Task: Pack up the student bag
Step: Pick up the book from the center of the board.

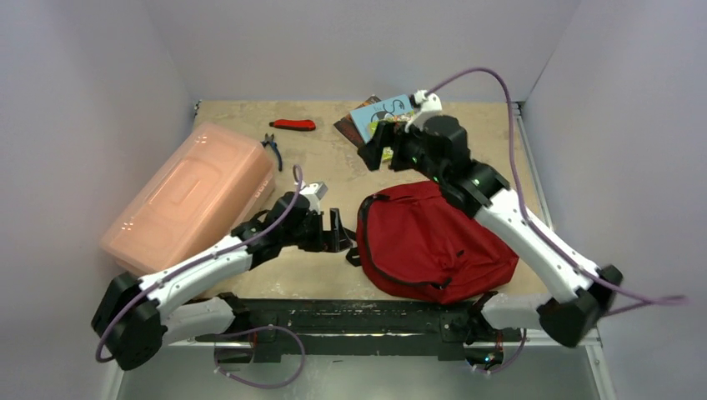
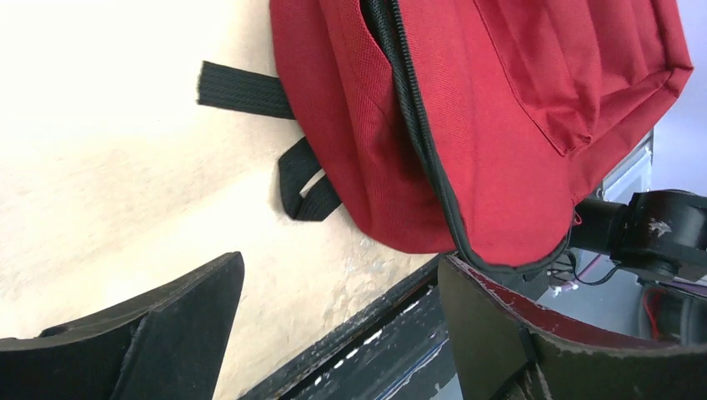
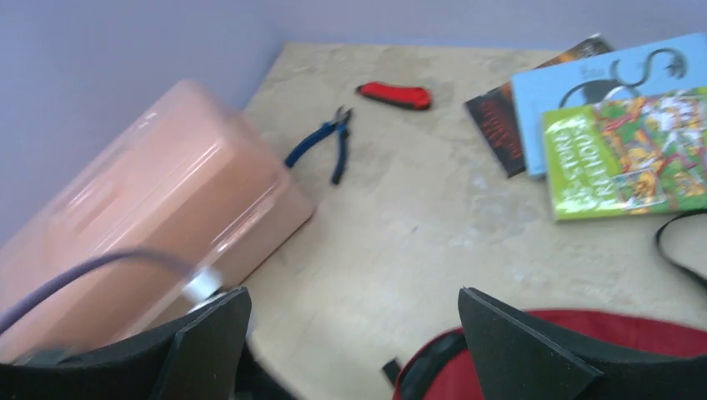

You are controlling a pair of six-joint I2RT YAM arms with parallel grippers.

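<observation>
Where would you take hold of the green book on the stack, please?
Grip the green book by its near long edge, coming from the backpack side with the right gripper. It lies flat on top, and that edge seems to jut past the blue book beneath.

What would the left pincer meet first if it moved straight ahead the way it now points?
Probably the student bag, likely its black strap loop first; depth is unclear.

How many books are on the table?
3, overlapping near the far edge: green book nearest, light blue book under it, dark book leftmost beneath. Others could be hidden underneath.
</observation>
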